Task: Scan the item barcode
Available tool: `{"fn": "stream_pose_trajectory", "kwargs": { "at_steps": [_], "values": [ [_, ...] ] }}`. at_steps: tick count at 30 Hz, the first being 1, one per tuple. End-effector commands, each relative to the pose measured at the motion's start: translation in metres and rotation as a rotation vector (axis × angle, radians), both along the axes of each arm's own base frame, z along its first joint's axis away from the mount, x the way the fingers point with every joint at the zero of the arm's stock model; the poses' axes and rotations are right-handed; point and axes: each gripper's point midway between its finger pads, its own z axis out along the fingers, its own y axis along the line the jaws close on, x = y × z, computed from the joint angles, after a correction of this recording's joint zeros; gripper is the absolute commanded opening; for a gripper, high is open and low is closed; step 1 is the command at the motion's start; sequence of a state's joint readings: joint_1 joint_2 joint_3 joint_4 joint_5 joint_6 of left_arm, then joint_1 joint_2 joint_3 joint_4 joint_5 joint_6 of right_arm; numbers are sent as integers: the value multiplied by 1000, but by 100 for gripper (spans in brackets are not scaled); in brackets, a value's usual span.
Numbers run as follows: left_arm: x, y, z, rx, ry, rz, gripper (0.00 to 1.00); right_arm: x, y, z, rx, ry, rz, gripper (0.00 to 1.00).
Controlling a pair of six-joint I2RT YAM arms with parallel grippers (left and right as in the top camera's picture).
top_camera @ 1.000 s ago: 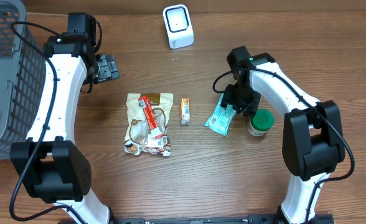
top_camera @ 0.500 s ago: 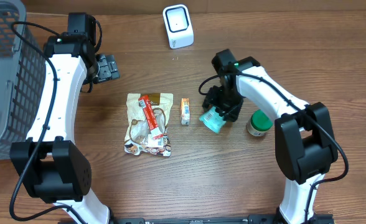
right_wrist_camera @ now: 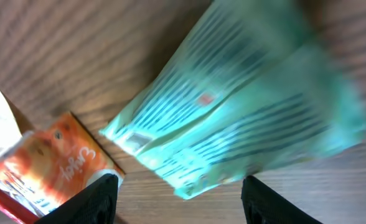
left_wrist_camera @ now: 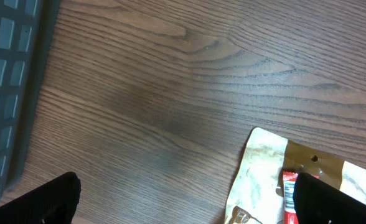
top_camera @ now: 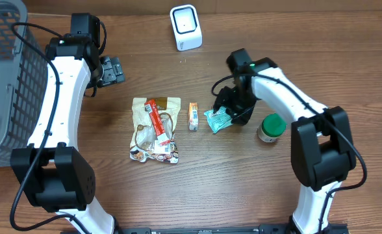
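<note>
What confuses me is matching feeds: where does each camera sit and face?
Overhead: above the table, looking straight down; both arms show.
Left wrist: on the left arm, facing down at wood and the snack pouch; open jaws at bottom corners.
Right wrist: on the right arm, close above the teal packet; jaws at bottom edge.
Shared: overhead and right wrist both show the teal packet and orange box.
</note>
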State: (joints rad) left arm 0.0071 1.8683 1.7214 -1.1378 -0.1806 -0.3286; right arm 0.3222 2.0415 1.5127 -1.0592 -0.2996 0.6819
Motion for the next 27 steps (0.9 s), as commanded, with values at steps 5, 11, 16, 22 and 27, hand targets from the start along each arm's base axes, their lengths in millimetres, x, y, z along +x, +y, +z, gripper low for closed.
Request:
{"fn": "stream_pose_trajectory", "kwargs": {
  "at_steps": [5,11,16,22,27],
  "values": [
    [2,0,12,16,-27,-22,100,31,-36,34,70,-123,-16,62],
    [2,0,12,16,-27,-22,100,39,-45,33,52,-205,122,58],
    [2,0,12,16,-27,-22,100,39,-54,25,-34,-211,148,58],
    [2,0,12,16,-27,-22,100,32,-51,9,-39,-209,264,59],
    [2,0,12,16,-27,-22,99,25,-53,-1,-40,-184,270,58]
  ]
}}
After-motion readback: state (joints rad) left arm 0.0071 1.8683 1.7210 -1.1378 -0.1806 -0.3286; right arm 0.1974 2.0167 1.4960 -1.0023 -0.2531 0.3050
